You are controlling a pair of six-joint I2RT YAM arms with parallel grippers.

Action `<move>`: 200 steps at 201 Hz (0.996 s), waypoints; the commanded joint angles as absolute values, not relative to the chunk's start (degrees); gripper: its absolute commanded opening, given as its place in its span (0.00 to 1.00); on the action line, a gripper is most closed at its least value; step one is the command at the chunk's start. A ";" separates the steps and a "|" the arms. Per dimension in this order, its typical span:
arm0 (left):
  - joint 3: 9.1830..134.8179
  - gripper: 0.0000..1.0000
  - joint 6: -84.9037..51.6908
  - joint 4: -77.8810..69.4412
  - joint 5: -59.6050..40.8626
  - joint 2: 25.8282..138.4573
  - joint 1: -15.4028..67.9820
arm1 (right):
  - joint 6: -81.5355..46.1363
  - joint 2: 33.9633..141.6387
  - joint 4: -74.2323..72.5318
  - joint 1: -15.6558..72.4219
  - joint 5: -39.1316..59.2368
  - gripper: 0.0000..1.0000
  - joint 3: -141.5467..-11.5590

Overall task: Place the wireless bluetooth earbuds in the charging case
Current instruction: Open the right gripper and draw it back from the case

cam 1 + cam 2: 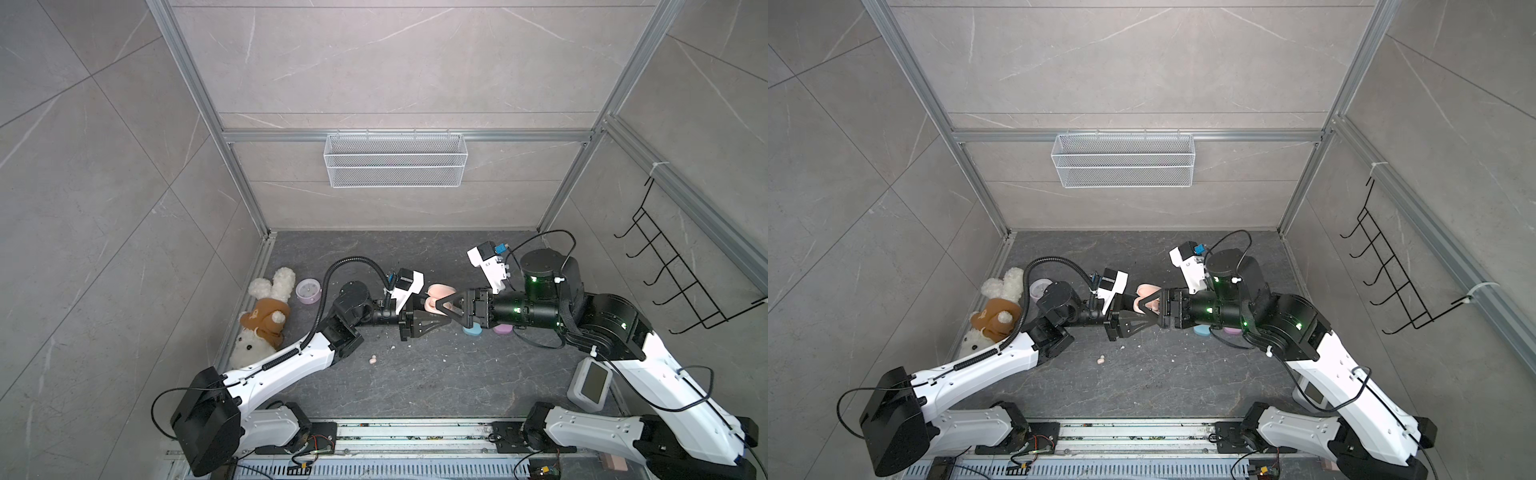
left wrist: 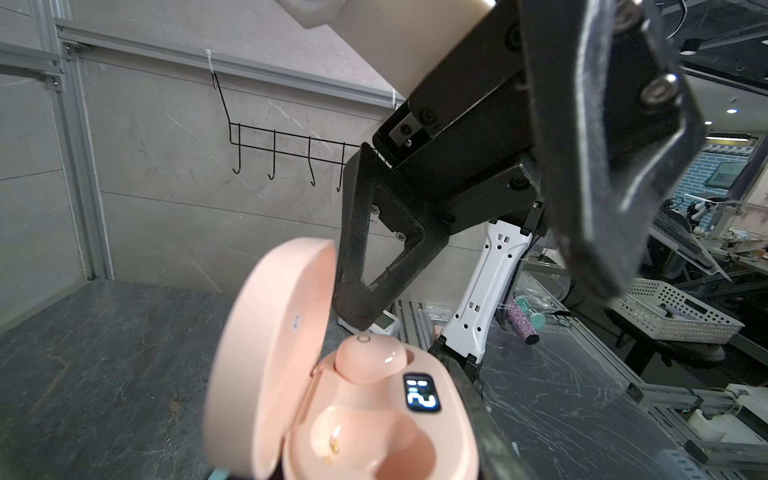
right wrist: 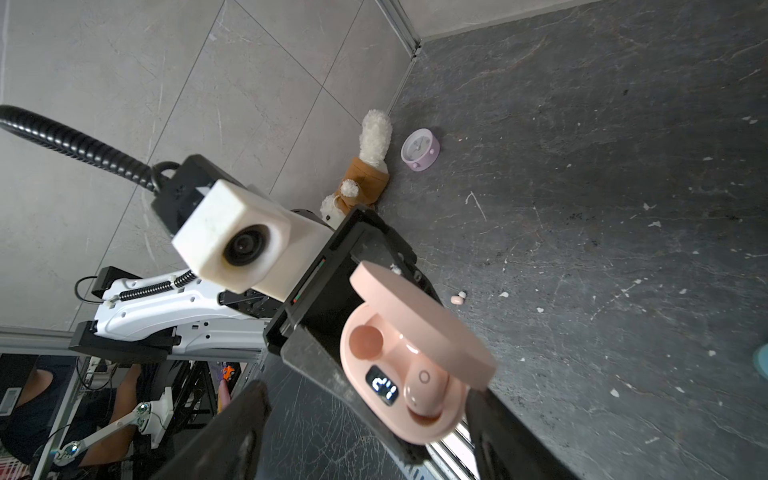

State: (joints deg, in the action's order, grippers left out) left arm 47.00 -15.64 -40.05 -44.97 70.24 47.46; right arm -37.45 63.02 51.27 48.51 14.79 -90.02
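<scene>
My left gripper [image 2: 374, 436] is shut on a peach-pink charging case [image 2: 316, 399], holding it above the table with the lid open; in a top view the case [image 1: 436, 291] sits between both arms. One peach-pink earbud [image 3: 426, 390] sits in a slot of the case beside its lit display; the other slot [image 3: 365, 343] is empty. My right gripper [image 3: 365, 390] is open, its fingers on either side of the case without touching it; one fingertip [image 2: 357, 316] hovers just above the seated earbud [image 2: 370, 359]. A second pink earbud [image 1: 372, 360] lies on the table.
A light blue case [image 1: 471, 330] and a lilac case [image 1: 503, 329] lie under the right arm. A plush rabbit [image 1: 266, 316] and a lilac alarm clock [image 1: 308, 291] stand at the left wall. A white device [image 1: 590, 384] sits at the front right. White specks dot the table.
</scene>
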 commanded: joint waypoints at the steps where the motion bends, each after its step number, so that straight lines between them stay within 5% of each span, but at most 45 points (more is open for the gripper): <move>1: 45.46 0.20 -13.76 -40.82 -43.09 66.54 45.36 | -36.66 61.87 52.09 49.94 15.09 0.78 -91.03; 59: 38.69 0.20 -12.55 -32.22 -37.26 55.40 39.92 | -39.55 60.39 50.65 51.09 12.09 0.79 -84.86; 114: 35.02 0.20 -9.12 -20.86 -30.87 44.43 38.06 | -43.62 62.17 44.14 53.56 4.58 0.78 -64.01; 200: 38.02 0.20 -5.27 -7.16 -23.12 35.64 37.27 | -46.33 93.13 36.12 56.99 5.95 0.77 -67.51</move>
